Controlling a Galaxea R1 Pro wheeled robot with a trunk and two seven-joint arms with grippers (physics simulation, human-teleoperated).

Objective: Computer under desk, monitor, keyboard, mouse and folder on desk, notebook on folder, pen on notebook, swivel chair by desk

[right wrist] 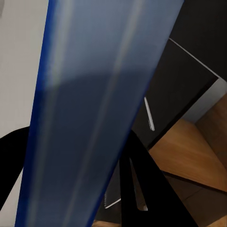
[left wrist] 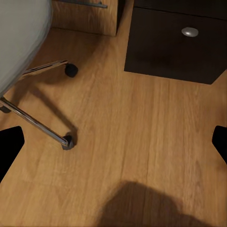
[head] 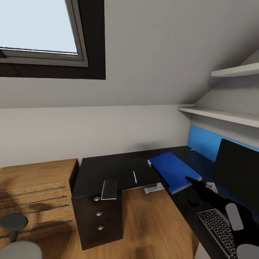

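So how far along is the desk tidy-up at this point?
Done: monitor and keyboard are on the desk. In hand: the right gripper grips the folder at the desk's corner, near the monitor. Left: notebook and pen lie apart, unstacked; the chair stands by the dresser. The left gripper is open.

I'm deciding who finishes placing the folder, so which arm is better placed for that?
Right. The right gripper sits at the folder on the desk, its wrist view looking along the blue cover. The left gripper hangs open over the floor.
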